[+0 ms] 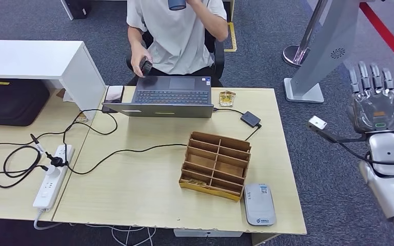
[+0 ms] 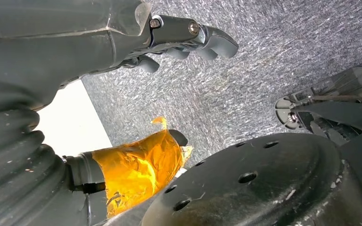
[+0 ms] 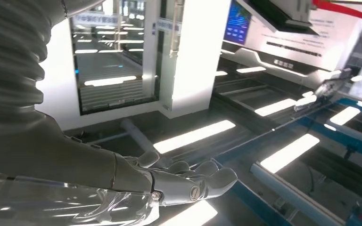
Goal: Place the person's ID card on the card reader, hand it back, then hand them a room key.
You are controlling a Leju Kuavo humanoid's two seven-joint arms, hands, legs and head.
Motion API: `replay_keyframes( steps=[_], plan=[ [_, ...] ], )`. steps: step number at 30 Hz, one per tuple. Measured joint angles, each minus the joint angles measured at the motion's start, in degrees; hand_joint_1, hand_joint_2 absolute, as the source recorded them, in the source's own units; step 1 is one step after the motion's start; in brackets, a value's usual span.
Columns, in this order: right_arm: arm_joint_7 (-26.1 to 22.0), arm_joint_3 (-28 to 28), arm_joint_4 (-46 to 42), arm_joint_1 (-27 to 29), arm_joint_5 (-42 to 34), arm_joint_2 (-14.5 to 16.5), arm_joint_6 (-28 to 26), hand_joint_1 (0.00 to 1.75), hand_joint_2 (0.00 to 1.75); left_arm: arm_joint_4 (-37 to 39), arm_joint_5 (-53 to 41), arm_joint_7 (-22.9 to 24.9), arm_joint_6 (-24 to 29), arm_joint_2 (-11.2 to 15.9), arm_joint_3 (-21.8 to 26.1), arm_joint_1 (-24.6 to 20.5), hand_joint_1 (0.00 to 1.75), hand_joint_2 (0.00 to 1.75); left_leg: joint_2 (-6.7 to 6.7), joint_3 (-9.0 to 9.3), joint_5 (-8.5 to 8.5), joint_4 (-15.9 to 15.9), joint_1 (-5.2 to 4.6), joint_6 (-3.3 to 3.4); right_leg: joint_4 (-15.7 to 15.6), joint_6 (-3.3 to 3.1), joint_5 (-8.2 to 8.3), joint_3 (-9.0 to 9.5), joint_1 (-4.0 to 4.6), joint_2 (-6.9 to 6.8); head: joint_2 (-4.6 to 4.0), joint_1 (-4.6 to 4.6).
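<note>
My right hand was raised beside the desk, fingers apart, empty. The left hand hung empty, fingers slightly curled. The organizer held something small in one near slot.

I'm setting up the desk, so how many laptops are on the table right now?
1: the open laptop sits at the far edge of the wooden table, directly in front of the seated person.

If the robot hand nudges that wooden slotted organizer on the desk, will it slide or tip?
The wooden organizer sits low and broad, so it would probably slide rather than tip. Its thin dividers look stiff but possibly breakable. It seems nearly empty, so likely light, and may bump the card reader beside it.
</note>
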Motion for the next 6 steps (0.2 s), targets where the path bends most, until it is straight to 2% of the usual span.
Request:
replay_keyframes(
  steps=[3,6],
  plan=[
    [2.37,-1.86,0.03,2.41,0.27,-2.85,0.97,0.00,1.75,0.00,0.24,0.18,0.27,-0.04,0.18,0.07,0.00,1.75,-0.28,-0.06,0.00,0.02,0.00,0.01,-0.06,0.04,-0.03,0.05,0.00,-0.27,0.00,0.01],
    [4.37,-5.96,0.07,6.78,0.01,-6.04,1.05,0.00,1.75,0.00,0.28,0.54,0.67,-0.14,0.57,0.23,0.00,1.75,-0.48,-0.13,-0.03,0.03,0.00,0.04,-0.14,0.10,-0.07,0.11,0.00,-0.46,0.00,0.02]
  ],
)
